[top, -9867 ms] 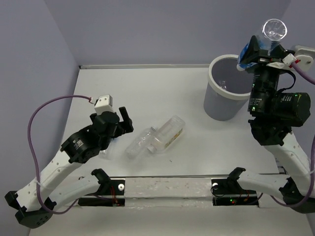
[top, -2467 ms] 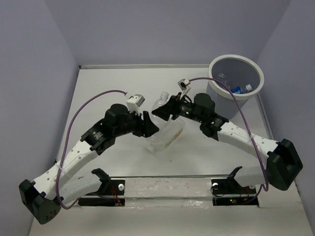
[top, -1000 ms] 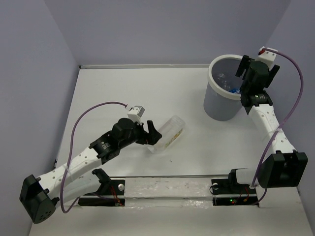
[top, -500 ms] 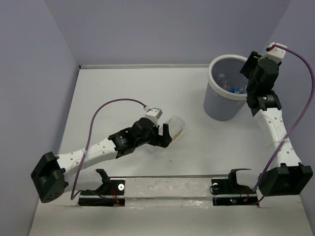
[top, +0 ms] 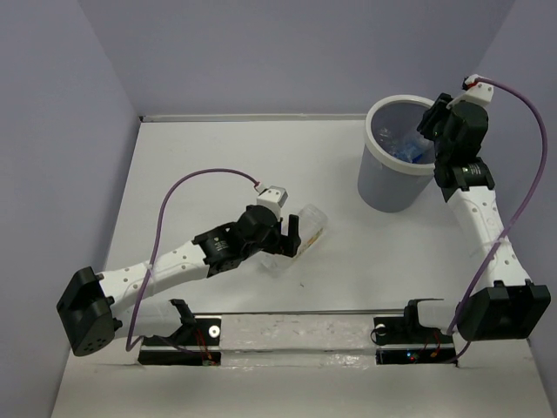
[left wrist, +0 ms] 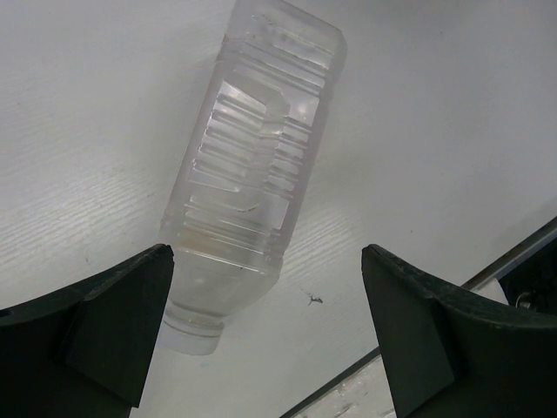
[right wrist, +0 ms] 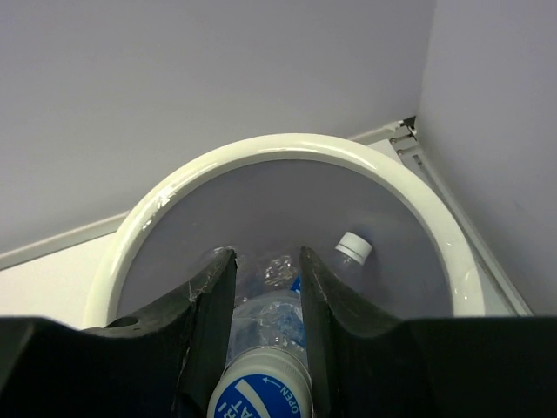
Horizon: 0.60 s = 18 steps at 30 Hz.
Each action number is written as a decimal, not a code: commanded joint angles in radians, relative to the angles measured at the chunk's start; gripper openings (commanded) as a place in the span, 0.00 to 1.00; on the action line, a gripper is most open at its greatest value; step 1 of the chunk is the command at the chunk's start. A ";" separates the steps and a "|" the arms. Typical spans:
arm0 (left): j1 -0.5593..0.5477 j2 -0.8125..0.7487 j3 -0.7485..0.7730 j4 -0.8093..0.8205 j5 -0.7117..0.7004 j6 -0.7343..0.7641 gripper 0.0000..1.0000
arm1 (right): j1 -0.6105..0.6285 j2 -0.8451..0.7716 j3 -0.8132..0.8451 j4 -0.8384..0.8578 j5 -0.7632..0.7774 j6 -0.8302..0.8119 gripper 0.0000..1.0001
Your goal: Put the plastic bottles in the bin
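Over the bin (right wrist: 287,144) | right gripper (right wrist: 265,254) clamped on a small bottle (right wrist: 258,392); a white-capped bottle (right wrist: 352,250) lies inside | mid-table, left gripper (left wrist: 265,261) spread wide astride the large bottle (left wrist: 252,165), which lies flat and ungripped | step: drop one, grasp the next | next: right should release; left should lower and close across the body

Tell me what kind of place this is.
Probably a lab robot test cell: bare white table boxed in by plain lavender walls, with only a grey bin and clear bottle as props.
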 commanded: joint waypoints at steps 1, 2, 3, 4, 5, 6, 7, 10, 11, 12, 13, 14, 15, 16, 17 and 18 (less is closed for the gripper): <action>-0.003 -0.014 0.037 -0.030 -0.044 0.015 0.99 | 0.006 0.028 0.131 -0.031 -0.061 0.011 0.05; -0.005 -0.017 0.035 -0.028 -0.047 0.013 0.99 | 0.006 0.032 0.151 -0.033 -0.070 0.011 0.04; -0.005 -0.018 0.033 -0.025 -0.052 0.012 0.99 | 0.006 0.045 0.177 -0.033 -0.087 0.020 0.03; -0.005 -0.021 0.033 -0.024 -0.055 0.010 0.99 | 0.006 0.049 0.187 -0.025 -0.097 0.025 0.03; -0.003 -0.021 0.033 -0.025 -0.062 0.010 0.99 | 0.006 0.054 0.190 -0.014 -0.106 0.028 0.03; -0.005 -0.020 0.033 -0.027 -0.067 0.012 0.99 | 0.006 0.052 0.172 0.007 -0.124 0.034 0.03; -0.003 -0.015 0.035 -0.028 -0.070 0.012 0.99 | 0.006 0.051 0.153 0.066 -0.124 0.038 0.03; -0.003 -0.003 0.038 -0.039 -0.075 0.015 0.99 | 0.006 0.080 0.132 0.150 -0.101 0.038 0.02; -0.003 0.000 0.040 -0.041 -0.075 0.016 0.99 | 0.006 0.098 0.147 0.150 -0.098 0.034 0.02; -0.003 0.002 0.041 -0.042 -0.076 0.018 0.99 | 0.006 0.120 0.162 0.148 -0.101 0.023 0.02; -0.003 0.000 0.041 -0.044 -0.076 0.019 0.99 | 0.006 0.162 0.179 0.130 -0.104 0.022 0.02; -0.003 0.000 0.043 -0.045 -0.079 0.019 0.99 | 0.006 0.181 0.200 0.122 -0.110 0.019 0.02; -0.003 -0.001 0.043 -0.047 -0.082 0.018 0.99 | 0.006 0.197 0.192 0.121 -0.127 0.023 0.02; -0.005 -0.003 0.043 -0.045 -0.087 0.016 0.99 | 0.006 0.210 0.155 0.122 -0.138 0.031 0.02; -0.003 -0.003 0.043 -0.045 -0.090 0.016 0.99 | 0.006 0.212 0.124 0.122 -0.144 0.049 0.02; -0.003 -0.003 0.043 -0.045 -0.092 0.015 0.99 | -0.003 0.210 0.089 0.141 -0.149 0.058 0.02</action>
